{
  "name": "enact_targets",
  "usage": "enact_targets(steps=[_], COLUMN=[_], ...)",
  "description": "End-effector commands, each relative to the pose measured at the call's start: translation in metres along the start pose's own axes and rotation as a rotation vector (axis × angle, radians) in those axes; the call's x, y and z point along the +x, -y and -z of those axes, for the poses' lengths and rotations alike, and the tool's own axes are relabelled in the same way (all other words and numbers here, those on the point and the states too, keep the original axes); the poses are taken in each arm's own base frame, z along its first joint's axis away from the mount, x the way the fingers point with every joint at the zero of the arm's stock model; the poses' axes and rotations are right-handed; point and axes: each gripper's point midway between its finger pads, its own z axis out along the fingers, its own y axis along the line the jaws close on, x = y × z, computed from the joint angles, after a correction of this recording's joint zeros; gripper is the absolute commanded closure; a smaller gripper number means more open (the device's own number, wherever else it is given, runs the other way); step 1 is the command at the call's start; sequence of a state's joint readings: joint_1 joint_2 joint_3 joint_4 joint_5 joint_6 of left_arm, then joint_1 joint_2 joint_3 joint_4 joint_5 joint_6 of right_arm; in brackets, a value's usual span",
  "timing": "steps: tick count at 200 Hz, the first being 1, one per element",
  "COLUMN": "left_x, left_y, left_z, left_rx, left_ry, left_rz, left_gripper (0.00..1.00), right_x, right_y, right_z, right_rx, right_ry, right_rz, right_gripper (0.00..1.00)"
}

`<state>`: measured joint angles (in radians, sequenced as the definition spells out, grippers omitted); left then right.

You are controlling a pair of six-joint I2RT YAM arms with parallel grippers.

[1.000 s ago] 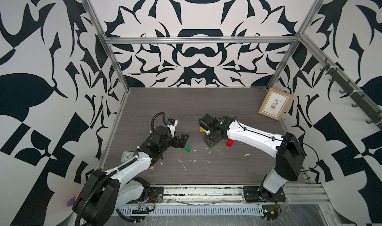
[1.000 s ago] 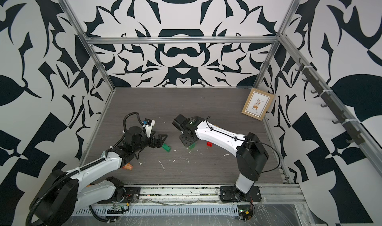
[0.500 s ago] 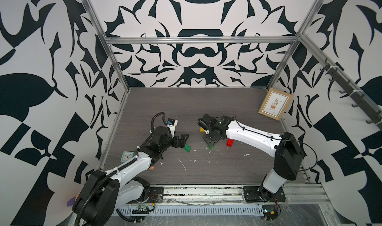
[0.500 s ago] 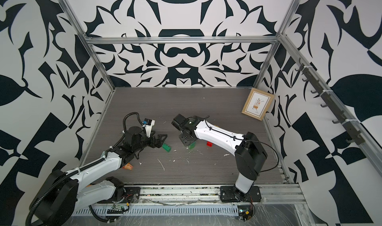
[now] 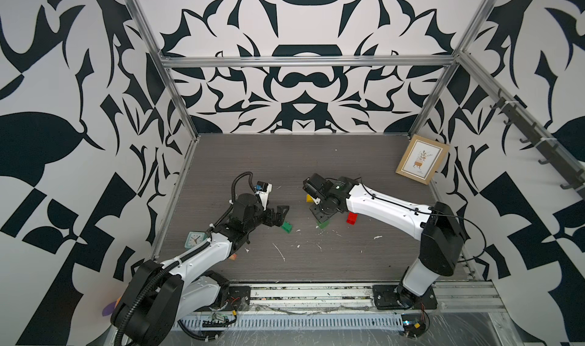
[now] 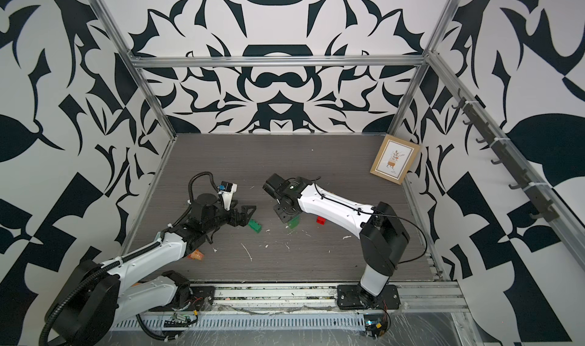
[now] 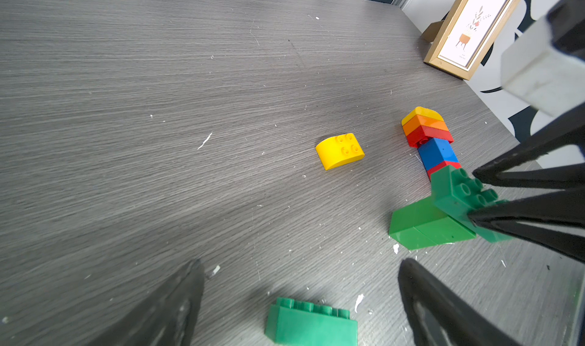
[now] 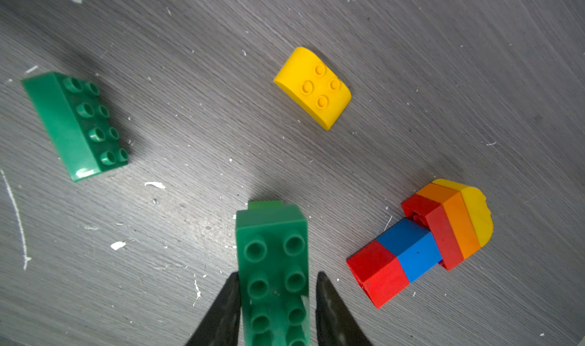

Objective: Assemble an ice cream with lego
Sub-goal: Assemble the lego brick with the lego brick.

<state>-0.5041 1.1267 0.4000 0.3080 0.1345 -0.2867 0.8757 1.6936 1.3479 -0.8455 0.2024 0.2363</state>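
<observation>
Straddling a green brick point(image 8: 272, 265), the right claw point(image 8: 275, 276) looks slack rather than clenched. One finger lies against the brick's side, while a sliver of table shows between the other finger and the plastic. That brick rests on a lower green block point(image 7: 424, 224), near the centre of the frame in both top views.

The risk, judging from this, is that the two pieces are only half pressed together. If the claw draws away at an angle, a finger could drag the brick and tip it off. It could also knock the brick into the coloured stack point(image 8: 421, 243), which lies on its side just beside it.

The left claw point(image 7: 299, 262) is spread wide and grasps nothing, hovering over a loose green brick point(image 7: 311, 324). A careless descent could shove that brick along the smooth top instead of catching it. A yellow domed brick point(image 8: 313, 88) lies apart, studs up, where either arm could sweep it.

The table point(image 5: 316, 157) is grey wood-grain, flecked with white scraps and scratches. Black-and-white patterned walls on a metal frame enclose it. A framed picture point(image 5: 422, 159) leans at the right of the frame, and a small clock point(image 5: 193, 239) sits at lower left by the left arm.
</observation>
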Motion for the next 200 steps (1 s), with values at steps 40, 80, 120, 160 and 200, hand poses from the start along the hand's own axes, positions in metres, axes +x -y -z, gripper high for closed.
enact_targets(steps=[40,80,120,160,200], left_x=[-0.008,-0.008,-0.008,-0.008,-0.009], left_y=[0.003,0.002,0.002,0.002,0.002], left_z=[0.002,0.002,0.002,0.002,0.002], left_rx=[0.000,0.000,-0.003,-0.003,-0.003], left_ry=[0.014,0.013,0.014,0.014,0.015], left_rz=[-0.015,-0.017,-0.017,-0.016,-0.017], left_gripper=[0.01,0.01,0.01,0.01,0.01], right_x=[-0.002,0.000,0.000,-0.008,-0.007], right_y=[0.007,0.006,-0.001,0.000,0.006], right_z=[0.019,0.021,0.019,0.034,0.036], right_rx=[0.002,-0.016,-0.055,-0.066,-0.050], right_ry=[0.058,0.075,0.077,0.130,0.139], right_rz=[-0.011,-0.015,-0.015,-0.022,-0.017], right_gripper=[0.64,0.68,0.68,0.57,0.46])
